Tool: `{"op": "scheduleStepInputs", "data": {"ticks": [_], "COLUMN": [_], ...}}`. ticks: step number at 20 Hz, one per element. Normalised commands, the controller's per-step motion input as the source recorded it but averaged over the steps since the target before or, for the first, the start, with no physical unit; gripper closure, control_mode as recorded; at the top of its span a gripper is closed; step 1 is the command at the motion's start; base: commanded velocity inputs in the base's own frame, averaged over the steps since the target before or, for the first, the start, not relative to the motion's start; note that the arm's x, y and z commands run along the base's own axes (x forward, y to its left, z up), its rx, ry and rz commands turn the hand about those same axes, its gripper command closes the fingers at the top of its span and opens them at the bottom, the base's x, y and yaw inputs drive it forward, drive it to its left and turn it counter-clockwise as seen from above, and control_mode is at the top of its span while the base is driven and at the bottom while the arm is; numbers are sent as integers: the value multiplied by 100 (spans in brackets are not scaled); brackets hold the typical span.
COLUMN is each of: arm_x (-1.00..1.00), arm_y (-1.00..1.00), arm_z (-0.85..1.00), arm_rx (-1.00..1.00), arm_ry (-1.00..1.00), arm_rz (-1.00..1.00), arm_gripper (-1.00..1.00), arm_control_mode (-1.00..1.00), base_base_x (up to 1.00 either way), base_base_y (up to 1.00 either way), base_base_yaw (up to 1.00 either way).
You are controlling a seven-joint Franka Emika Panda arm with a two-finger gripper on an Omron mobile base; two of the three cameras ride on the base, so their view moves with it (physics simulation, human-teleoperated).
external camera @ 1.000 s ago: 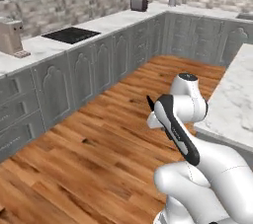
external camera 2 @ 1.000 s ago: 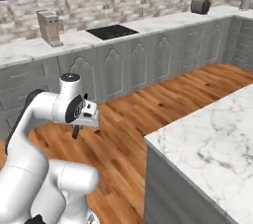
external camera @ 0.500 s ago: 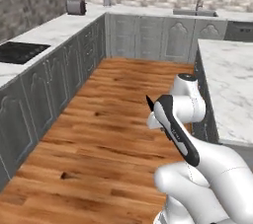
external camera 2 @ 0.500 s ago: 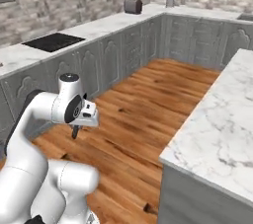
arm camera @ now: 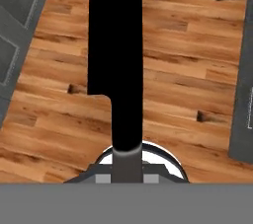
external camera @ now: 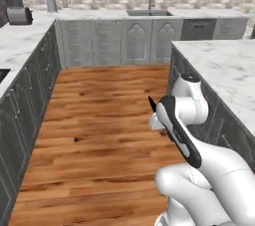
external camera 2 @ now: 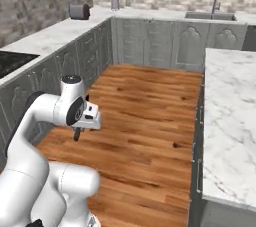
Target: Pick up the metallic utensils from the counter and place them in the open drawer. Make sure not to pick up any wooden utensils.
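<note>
Black knife [arm camera: 115, 55] sits clamped by its handle in the gripper [arm camera: 127, 168], over wooden floor. Probably stiff, light and slippery, so a firm handle grip suits it.

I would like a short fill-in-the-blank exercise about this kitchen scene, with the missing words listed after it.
1. The gripper is shut on a black ____.
2. In the hand view, the surface under the held blade is a ____ floor.
3. In the right base view, the marble counter lies to the ____ of the arm.
4. The sink faucet stands below a ____ on the far wall.

Missing words: knife; wooden; right; window
</note>
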Motion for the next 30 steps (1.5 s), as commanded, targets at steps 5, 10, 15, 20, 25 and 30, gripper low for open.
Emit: {"op": "scheduleStepInputs", "data": {"ticks": [5,10,15,20,25,30], "arm_x": [0,0,0,0,0,0], "arm_y": [0,0,0,0,0,0], "arm_z": [0,0,0,0,0,0], "arm_rx": [0,0,0,0,0,0], "arm_ry": [0,0,0,0,0,0], "arm_rz": [0,0,0,0,0,0], "arm_gripper": [100,100,100,100,100,100], "arm_control_mode": [100,100,100,100,100,100], "base_base_x": [100,100,100,100,100,100], "base_base_y": [100,100,78,45,17,4], "base_base_yaw": [-43,-29,-17,-29,-23,-15]}}
